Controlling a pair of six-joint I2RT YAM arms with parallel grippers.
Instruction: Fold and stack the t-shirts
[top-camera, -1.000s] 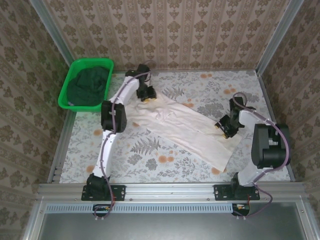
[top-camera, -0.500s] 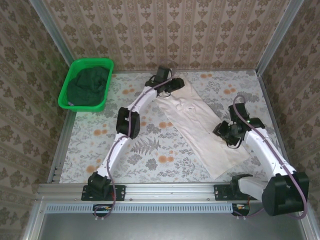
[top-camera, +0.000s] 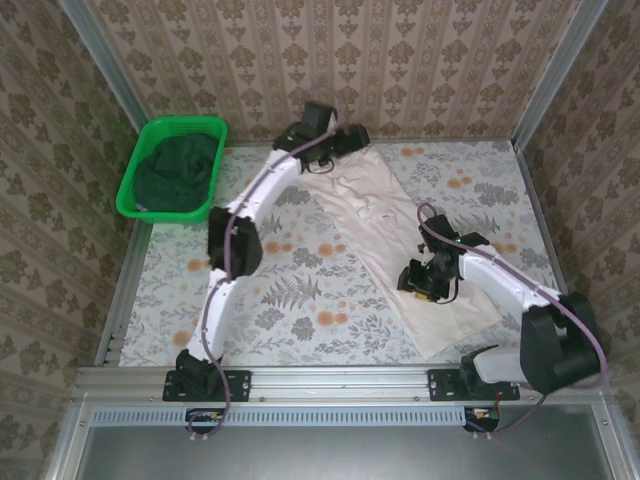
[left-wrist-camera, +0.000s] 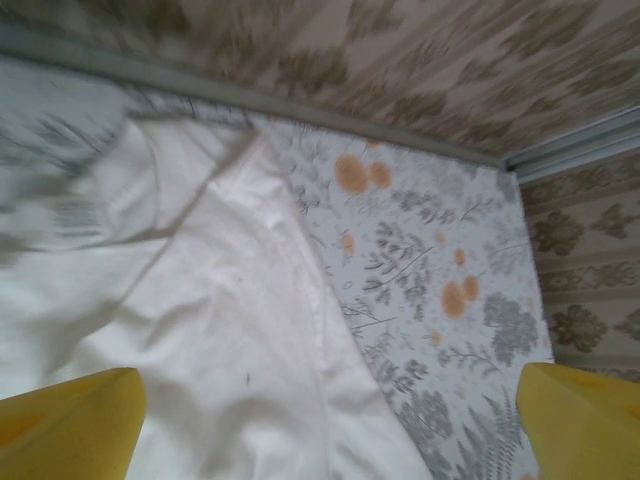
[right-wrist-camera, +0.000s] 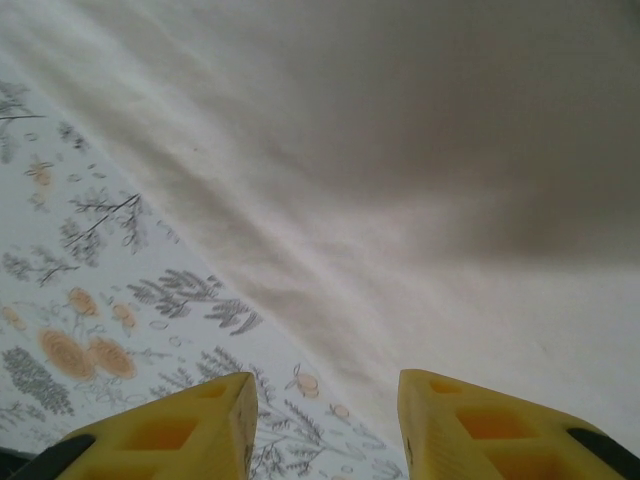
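Note:
The pale cream-pink t-shirt (top-camera: 400, 225) lies spread in a long diagonal from the far middle of the table to the near right. My left gripper (top-camera: 345, 140) hovers over its far end by the back wall, wide open. In the left wrist view the cloth (left-wrist-camera: 200, 300) lies flat below the spread yellow fingers (left-wrist-camera: 70, 425), free of them. My right gripper (top-camera: 418, 280) is open over the shirt's left edge (right-wrist-camera: 400, 150), with nothing between its fingertips (right-wrist-camera: 160, 435). The dark green t-shirt (top-camera: 175, 170) sits bunched in the basket.
The bright green plastic basket (top-camera: 185, 122) stands at the far left corner. A floral tablecloth (top-camera: 300, 300) covers the table. Papered walls and an aluminium frame (top-camera: 555, 75) close in the back and sides. A back rail (left-wrist-camera: 300, 105) runs just beyond the shirt's far end.
My left arm reached to the back wall, drawing the shirt's far end with it, then opened and let go. My right gripper slid left to the shirt's left edge.

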